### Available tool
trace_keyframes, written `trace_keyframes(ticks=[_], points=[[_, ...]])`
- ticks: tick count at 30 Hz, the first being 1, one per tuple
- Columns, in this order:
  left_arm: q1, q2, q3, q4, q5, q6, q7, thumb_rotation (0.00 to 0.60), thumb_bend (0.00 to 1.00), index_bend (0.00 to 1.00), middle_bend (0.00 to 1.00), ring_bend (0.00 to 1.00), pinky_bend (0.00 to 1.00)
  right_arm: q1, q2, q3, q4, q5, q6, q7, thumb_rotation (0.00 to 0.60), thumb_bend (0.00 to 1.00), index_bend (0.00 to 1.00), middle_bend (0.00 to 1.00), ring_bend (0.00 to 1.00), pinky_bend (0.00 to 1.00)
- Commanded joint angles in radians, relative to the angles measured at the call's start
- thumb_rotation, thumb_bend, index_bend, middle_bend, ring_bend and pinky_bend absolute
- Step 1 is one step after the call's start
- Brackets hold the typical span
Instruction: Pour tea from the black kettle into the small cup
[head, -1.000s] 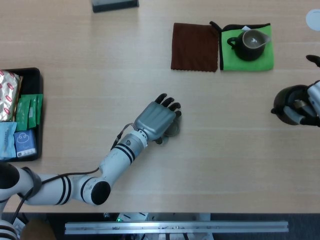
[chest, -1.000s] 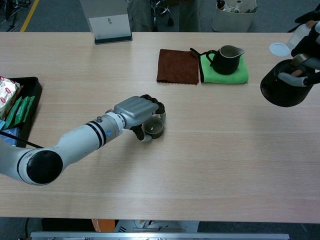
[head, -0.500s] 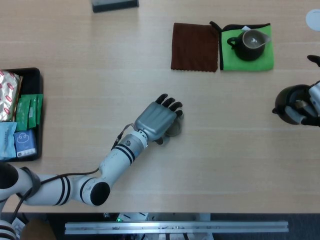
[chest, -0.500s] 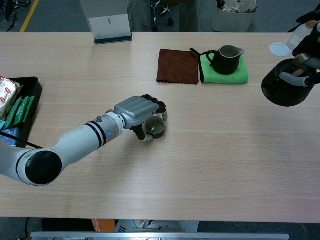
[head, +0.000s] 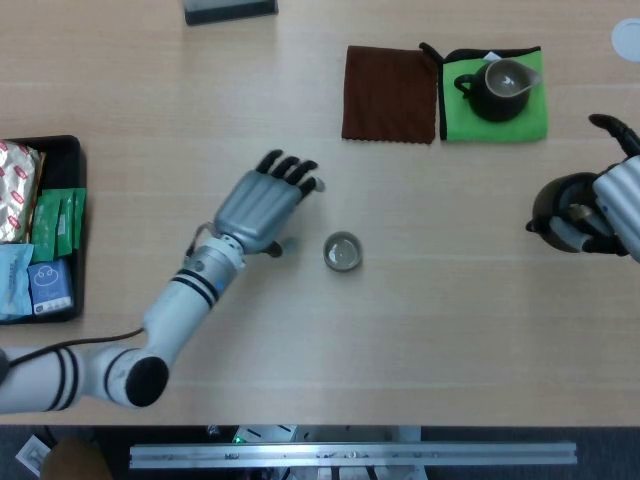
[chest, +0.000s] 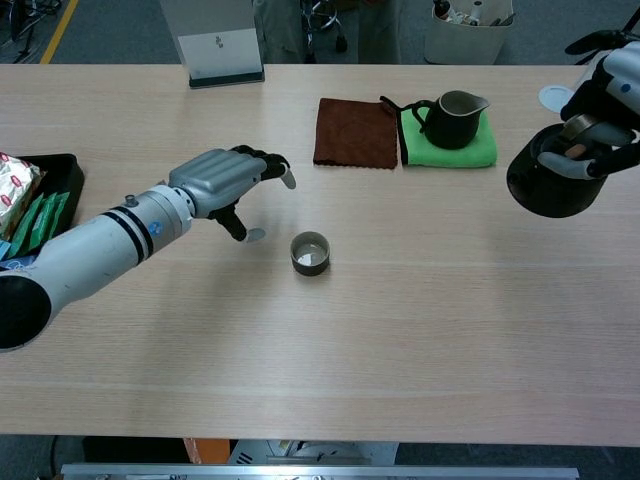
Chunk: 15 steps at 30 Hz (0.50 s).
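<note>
A pale wood-grain table (chest: 420, 340) fills both views under even, soft light. Past its far edge lies grey floor (chest: 110, 30) with a yellow line (chest: 55, 25) and a grey bin (chest: 465, 35).

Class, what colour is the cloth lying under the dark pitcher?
Bright green cloth under the pitcher; clearest in the chest view.

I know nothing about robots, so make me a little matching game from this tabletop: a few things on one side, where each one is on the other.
Things:
1. small round cup
2. black kettle
3. dark grey pitcher
4. green packets

Places:
A. on the green cloth
B. in the black tray
C. alone on bare wood, mid-table
D. held by the right robot hand

Pairs: 1-C, 2-D, 3-A, 4-B
</note>
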Motion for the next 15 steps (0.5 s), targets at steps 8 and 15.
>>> trace_keyframes(ticks=[8,15], points=[[0.157,0.264,0.048,-0.17,0.111,0.172,-0.095,0.6,0.27,0.2,0.1,0.09,0.06,0.047,-0.052,0.023,-0.013,0.018,-0.054,-0.061,0.582,0.24,1.0,1.0,0.94,0.14],[0.243,0.379,0.09,-0.241,0.173,0.244,-0.132,0.6,0.27,0.2,0.1,0.09,0.06,0.086,-0.108,0.037,-0.027,0.049,-0.106,-0.118,0.589,0.24,1.0,1.0,0.94,0.14]])
